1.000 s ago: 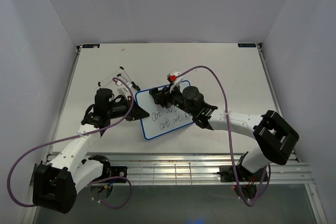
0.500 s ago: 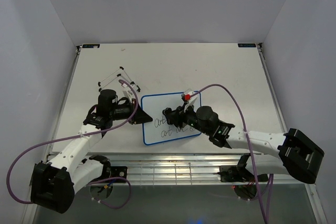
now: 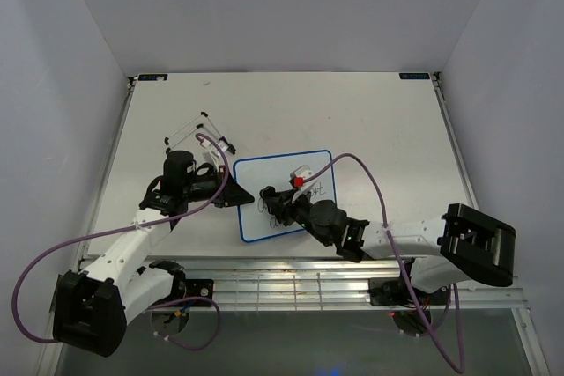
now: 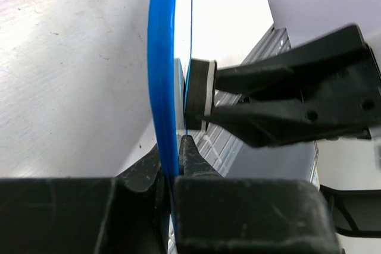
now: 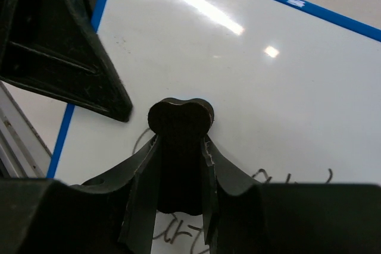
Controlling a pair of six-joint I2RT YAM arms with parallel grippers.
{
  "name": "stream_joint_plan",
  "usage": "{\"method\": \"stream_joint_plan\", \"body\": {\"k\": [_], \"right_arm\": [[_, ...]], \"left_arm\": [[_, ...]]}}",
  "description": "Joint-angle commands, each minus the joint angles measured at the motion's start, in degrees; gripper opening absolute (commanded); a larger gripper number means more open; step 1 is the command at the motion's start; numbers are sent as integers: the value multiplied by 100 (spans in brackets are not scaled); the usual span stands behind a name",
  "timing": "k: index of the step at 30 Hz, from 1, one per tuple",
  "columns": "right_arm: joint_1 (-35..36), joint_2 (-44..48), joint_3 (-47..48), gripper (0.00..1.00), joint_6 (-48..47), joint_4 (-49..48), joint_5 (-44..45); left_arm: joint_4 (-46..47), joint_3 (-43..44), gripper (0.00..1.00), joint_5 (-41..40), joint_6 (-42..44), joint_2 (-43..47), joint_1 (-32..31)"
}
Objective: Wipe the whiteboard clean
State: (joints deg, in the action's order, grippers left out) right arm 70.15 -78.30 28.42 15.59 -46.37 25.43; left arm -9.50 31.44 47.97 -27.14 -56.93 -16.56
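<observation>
While the left arm reaches low across the table (image 3: 370, 121), the left gripper (image 3: 236, 196) is clenched on the left blue rim of the whiteboard (image 3: 264, 175), which is held up, tilted, above the table's near centre. The right arm is folded low along the near edge, forearm pointing left. The right gripper (image 5: 180, 141) grasps a black eraser (image 5: 180, 117) pressed to the board's lower left. Half a second ago it worked mid-board with the elbow farther right.

The board is glossy white with rounded corners. Black handwriting (image 3: 322, 189) remains. The eraser is a rounded dark pad with a pale layer. A thin wire stand (image 3: 189, 129) sits behind the left gripper.
</observation>
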Motion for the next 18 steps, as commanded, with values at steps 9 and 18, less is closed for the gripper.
{"method": "stream_joint_plan", "body": {"k": [9,18], "right_arm": [[614,-871,1270,8,927,1039,505],[-659,-353,103,8,1499,1394,393]], "left_arm": [[405,73,0,107,103,-29,-111],[396,64,0,222,173,-3,-111]]}}
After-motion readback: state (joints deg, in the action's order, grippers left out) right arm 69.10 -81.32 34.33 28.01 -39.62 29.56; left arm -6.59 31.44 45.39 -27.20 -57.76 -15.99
